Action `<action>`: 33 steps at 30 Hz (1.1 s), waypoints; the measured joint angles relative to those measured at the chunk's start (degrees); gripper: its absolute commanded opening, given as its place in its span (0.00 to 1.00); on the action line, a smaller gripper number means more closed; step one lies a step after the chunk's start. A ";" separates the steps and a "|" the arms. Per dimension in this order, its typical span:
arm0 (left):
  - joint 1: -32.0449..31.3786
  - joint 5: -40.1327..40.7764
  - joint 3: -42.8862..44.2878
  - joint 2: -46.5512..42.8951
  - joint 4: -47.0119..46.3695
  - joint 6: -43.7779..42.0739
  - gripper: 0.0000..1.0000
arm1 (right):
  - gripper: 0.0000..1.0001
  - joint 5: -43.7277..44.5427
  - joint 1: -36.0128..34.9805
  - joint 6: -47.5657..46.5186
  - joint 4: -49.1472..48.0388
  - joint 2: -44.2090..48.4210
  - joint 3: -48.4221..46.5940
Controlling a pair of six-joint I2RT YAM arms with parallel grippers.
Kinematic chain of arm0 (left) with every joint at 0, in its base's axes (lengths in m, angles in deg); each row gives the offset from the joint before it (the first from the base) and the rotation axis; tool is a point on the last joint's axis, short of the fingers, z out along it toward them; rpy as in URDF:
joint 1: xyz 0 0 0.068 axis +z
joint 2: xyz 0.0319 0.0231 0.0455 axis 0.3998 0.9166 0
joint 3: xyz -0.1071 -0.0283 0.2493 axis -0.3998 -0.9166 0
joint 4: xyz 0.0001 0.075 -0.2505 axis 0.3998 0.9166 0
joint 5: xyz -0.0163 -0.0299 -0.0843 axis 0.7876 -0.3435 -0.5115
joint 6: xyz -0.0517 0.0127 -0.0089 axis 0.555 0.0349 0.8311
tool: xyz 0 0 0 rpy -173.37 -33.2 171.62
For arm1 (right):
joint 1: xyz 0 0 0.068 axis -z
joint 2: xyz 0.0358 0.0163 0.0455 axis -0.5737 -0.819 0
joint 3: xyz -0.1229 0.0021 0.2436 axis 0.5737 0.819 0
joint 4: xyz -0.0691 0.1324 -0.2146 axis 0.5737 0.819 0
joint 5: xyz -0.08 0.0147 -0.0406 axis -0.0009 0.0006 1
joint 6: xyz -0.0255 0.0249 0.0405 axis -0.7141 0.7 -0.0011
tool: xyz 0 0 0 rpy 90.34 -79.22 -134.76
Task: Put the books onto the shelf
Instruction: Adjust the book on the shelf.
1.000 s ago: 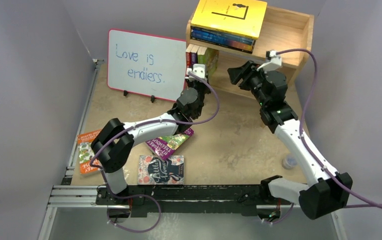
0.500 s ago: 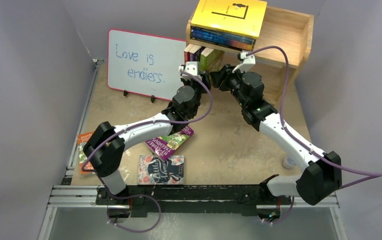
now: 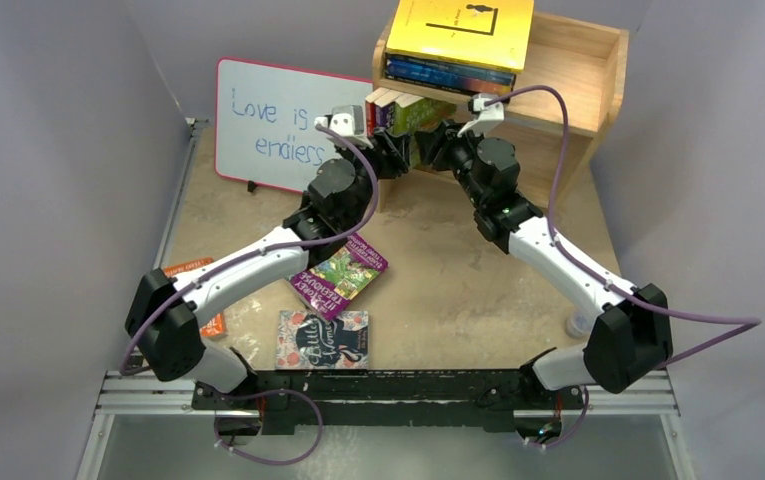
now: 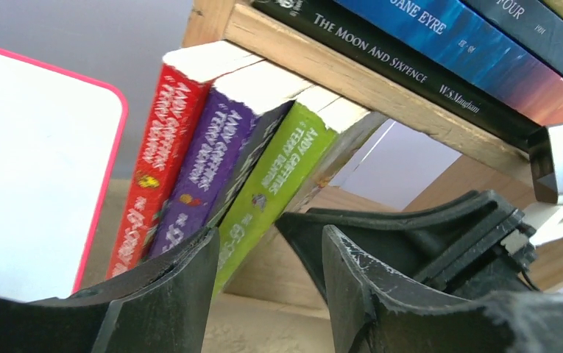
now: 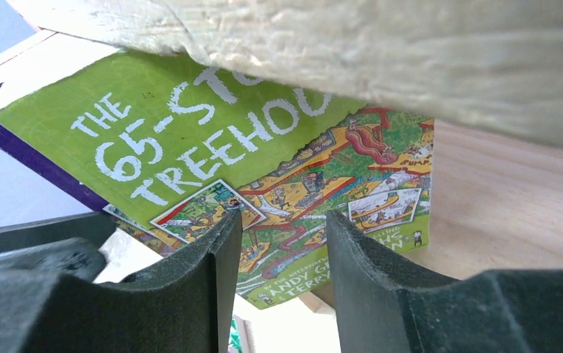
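We are working both arms in at the lower tier of the wooden bookshelf (image 3: 598, 75), where the red book (image 4: 157, 147), the purple book (image 4: 208, 154) and the green "65-Storey Treehouse" paperback (image 4: 282, 169) are leaning to one side rather than standing upright. Our left gripper (image 4: 263, 272) is hovering with its jaws apart and nothing between them, just in front of the green spine. Our right gripper (image 5: 282, 257) is facing the green cover from the other side, jaws parted and empty as well; whether either fingertip is touching the book we cannot tell. More books are lying flat on the upper tier under the big yellow book (image 3: 461, 28), while the "Little Women" paperback (image 3: 322, 338), a purple-and-green paperback (image 3: 340, 278) and an orange book (image 3: 198, 295) are waiting on the counter (image 3: 458, 270). These are thin, light paperbacks, and we are judging them bendy and a little slick on their glossy covers. The stiffest hold is likely near the spine; a pinch at a loose corner would probably let the pages splay and the leaning row slide.
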 measured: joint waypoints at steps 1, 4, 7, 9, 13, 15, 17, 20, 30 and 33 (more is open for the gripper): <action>0.09 -0.28 -0.42 -0.79 0.63 0.61 0.55 | 0.49 0.13 0.00 -0.15 -0.17 -0.26 -0.20; 0.76 0.42 -1.86 -4.09 3.61 1.46 0.54 | 0.50 0.20 0.00 -0.42 -0.31 -0.48 -0.42; 2.16 2.10 -2.51 -6.64 6.21 2.47 0.44 | 0.49 0.20 0.00 -0.57 -0.31 -0.52 -0.44; 3.30 2.60 -2.95 -8.00 7.04 3.10 0.39 | 0.47 0.17 0.00 -0.59 -0.33 -0.52 -0.44; 5.55 2.08 -4.28 -9.11 8.26 4.26 0.37 | 0.45 0.11 0.00 -0.70 -0.33 -0.52 -0.44; 6.95 0.15 -5.35 -9.11 8.55 5.20 0.38 | 0.45 -0.04 0.00 -0.85 -0.35 -0.52 -0.44; 8.04 -2.03 -6.23 -9.01 8.76 5.75 0.39 | 0.45 -0.24 0.00 -0.94 -0.37 -0.52 -0.44; 9.62 -6.88 -6.91 -8.37 8.15 6.97 0.38 | 0.43 -0.83 0.02 -1.03 -0.46 -0.52 -0.44; 11.21 -19.74 -7.56 -5.05 3.26 9.99 0.30 | 0.42 -2.03 0.09 -1.03 -1.53 -0.52 0.00; 11.26 -21.22 -7.48 -3.43 2.43 10.16 0.28 | 0.42 -2.56 0.11 -1.07 -2.03 -0.52 0.24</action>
